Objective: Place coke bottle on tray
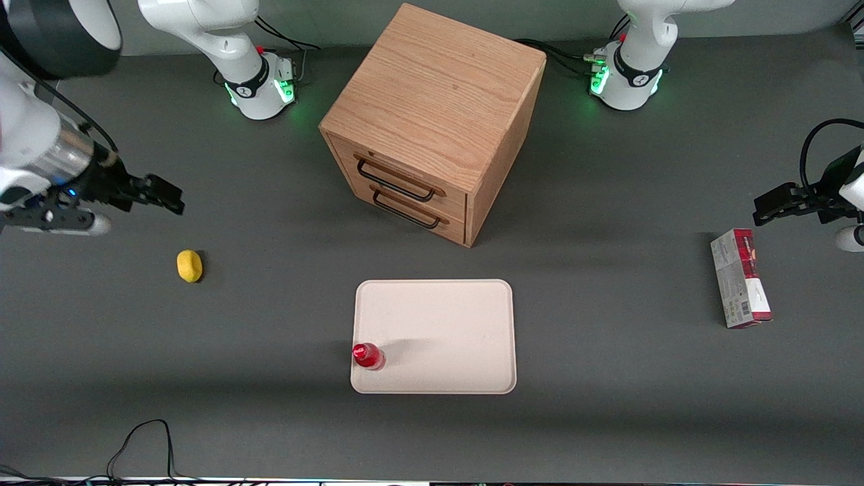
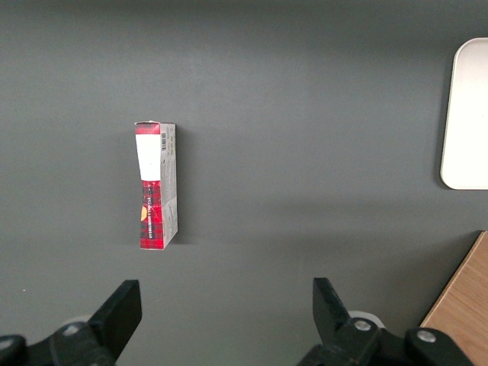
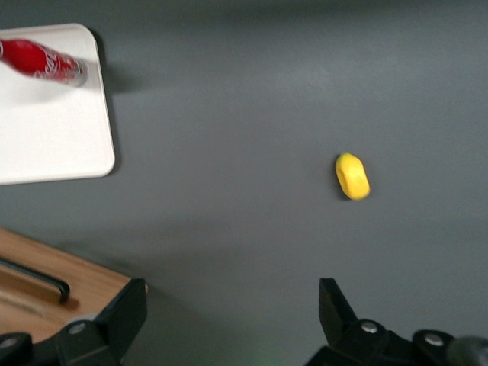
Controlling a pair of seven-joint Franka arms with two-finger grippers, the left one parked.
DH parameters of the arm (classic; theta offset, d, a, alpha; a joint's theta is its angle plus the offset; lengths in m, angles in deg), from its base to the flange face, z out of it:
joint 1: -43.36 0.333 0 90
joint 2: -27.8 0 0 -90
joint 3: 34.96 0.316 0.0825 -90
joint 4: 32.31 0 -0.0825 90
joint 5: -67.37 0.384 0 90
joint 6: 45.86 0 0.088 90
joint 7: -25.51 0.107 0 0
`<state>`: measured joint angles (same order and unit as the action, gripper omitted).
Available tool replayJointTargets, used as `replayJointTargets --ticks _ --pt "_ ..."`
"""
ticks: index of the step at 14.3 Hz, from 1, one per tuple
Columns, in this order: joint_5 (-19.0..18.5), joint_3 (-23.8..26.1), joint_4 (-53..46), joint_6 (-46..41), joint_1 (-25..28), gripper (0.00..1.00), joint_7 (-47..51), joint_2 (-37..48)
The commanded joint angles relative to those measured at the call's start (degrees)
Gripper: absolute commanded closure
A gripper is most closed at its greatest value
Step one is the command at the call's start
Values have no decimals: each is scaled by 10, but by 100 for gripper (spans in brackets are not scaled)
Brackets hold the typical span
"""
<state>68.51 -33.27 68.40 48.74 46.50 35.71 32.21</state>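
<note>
On the dark grey bench (image 1: pixel 607 405), largest item is the oak-coloured wooden two-drawer cabinet (image 1: pixel 432 101) with black wire handles, sitting mid-bench, rotated so a corner points toward the front camera. Nearer the camera than the cabinet, with a strip of bare bench between them: the flat cream rectangular tray (image 1: pixel 445 331) with rounded corners and a low rim, edges roughly square to the camera. Toward the parked arm's end, well apart from the tray: a red-and-grey rectangular carton (image 1: pixel 740 278) lying flat. Toward the working arm's end: a small yellow lemon (image 1: pixel 190 265), alone on open bench, well clear of the tray.

Small red coke bottle (image 1: pixel 368 356) with red cap stands upright on the tray, tight in the corner nearest the camera on the working arm's side, just inside the rim; white lettering shows in the right wrist view (image 3: pixel 42 61).

Claw (image 1: pixel 165 196) hangs above open bench toward the working arm's end, farther from the camera than the lemon, well apart from the tray. Fingers spread wide, gripping nothing.
</note>
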Motion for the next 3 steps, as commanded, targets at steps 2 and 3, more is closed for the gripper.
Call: replayJointTargets --ticks 2,3 --pt "17 -5 41 9 -1 0 -22 39" --pt "16 -5 39 9 -1 0 -21 39"
